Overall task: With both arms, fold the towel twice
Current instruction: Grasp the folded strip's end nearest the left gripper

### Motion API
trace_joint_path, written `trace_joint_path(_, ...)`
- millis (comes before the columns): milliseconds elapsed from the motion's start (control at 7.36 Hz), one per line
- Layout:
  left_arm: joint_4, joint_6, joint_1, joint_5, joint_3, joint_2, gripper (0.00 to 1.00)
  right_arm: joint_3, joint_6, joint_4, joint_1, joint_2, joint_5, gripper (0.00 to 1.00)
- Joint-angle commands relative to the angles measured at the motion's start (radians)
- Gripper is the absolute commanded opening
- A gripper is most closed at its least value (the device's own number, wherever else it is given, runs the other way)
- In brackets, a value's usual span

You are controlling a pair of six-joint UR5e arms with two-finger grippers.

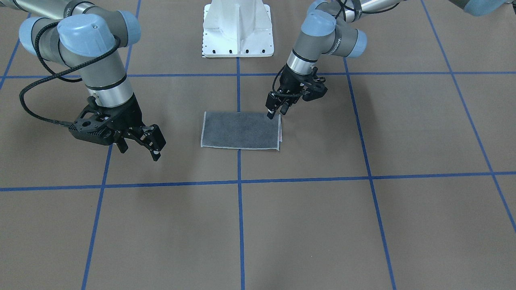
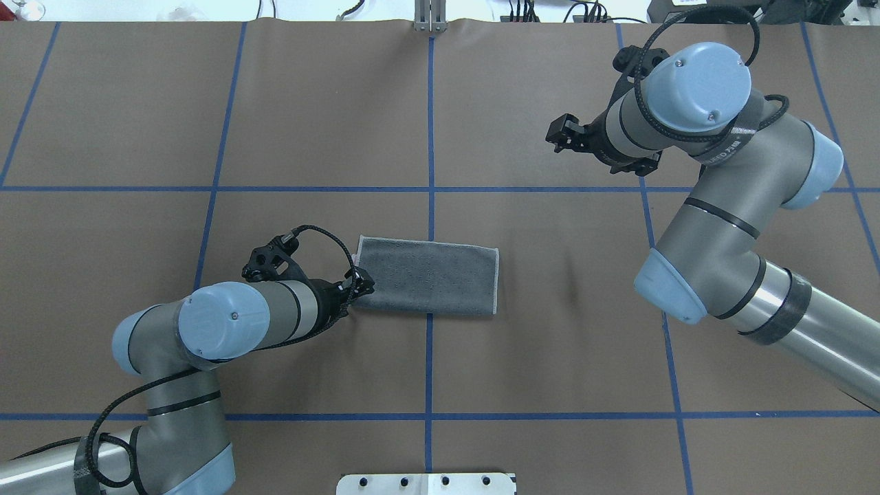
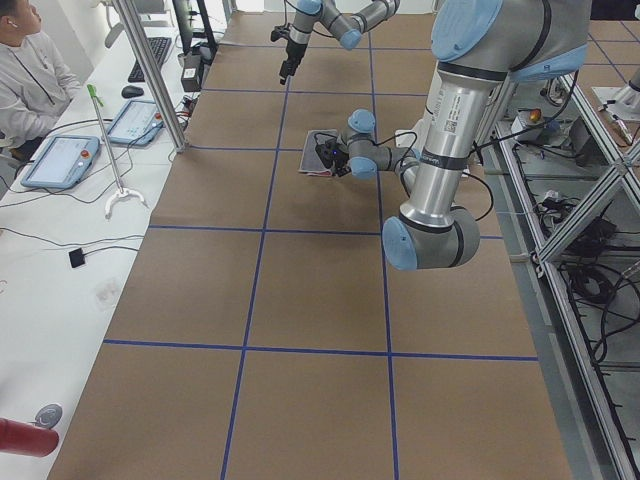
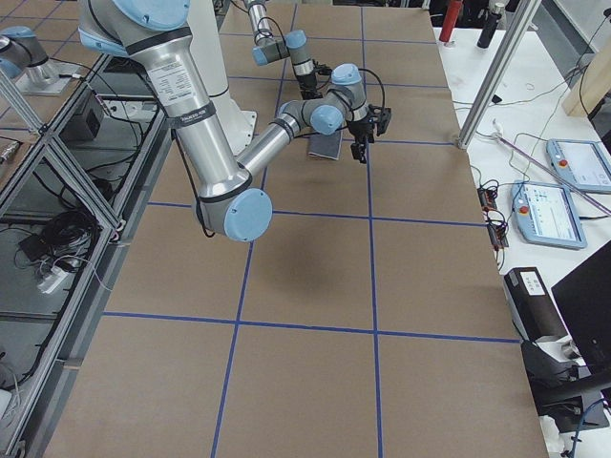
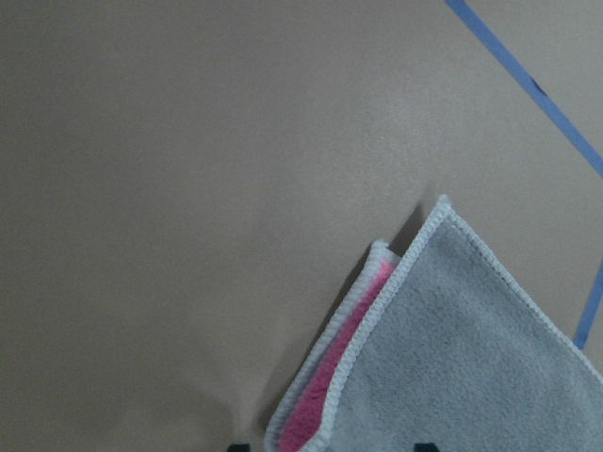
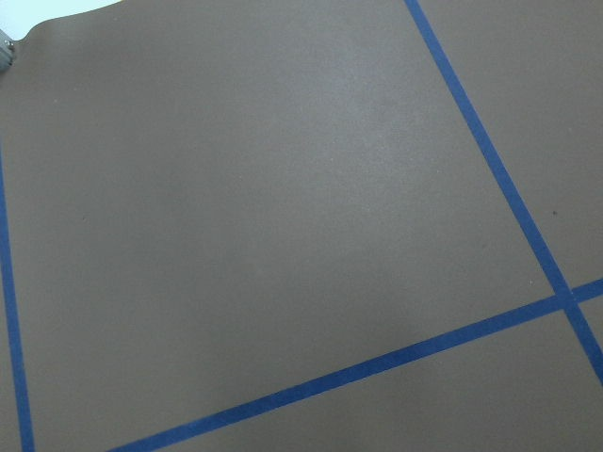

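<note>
Slightly parted, the left gripper point(image 1: 276, 113) hovers over the towel's point(image 1: 242, 131) corner.

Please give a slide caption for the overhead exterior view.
Left gripper at a corner of the folded towel, grey side up; right gripper open, well apart.

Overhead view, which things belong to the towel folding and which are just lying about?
Job: dark grey and pink terry towel, left grey-metal robot arm, right grey-metal robot arm.
Lying about: white metal pedestal base, blue tape grid lines.
</note>
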Motion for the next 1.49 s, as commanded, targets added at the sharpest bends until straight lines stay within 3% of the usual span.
trace_joint_path(0,-0.001,-0.113,-0.002,0.003,0.001,-0.001,0.63,0.000,0.000,0.000,0.000,0.000,0.000,1.00)
trace_joint_path(407,-0.001,-0.139,-0.002,0.003,0.007,-0.001,0.58,0.001,0.000,0.000,0.000,0.000,0.000,1.00)
trace_joint_path(951,-0.001,-0.139,-0.003,0.012,0.022,0.000,0.39,0.004,0.000,0.000,0.000,0.000,0.000,1.00)
trace_joint_path(1086,-0.001,-0.139,-0.003,0.012,0.021,0.003,0.30,0.007,0.000,0.000,0.000,0.000,0.000,1.00)
trace_joint_path(1222,-0.001,-0.135,-0.003,0.011,0.019,0.006,0.10,0.007,0.000,0.000,0.000,0.000,0.000,1.00)
trace_joint_path(1358,-0.001,-0.127,-0.003,0.011,0.018,0.006,0.00,0.007,0.000,0.000,0.000,0.000,0.000,1.00)
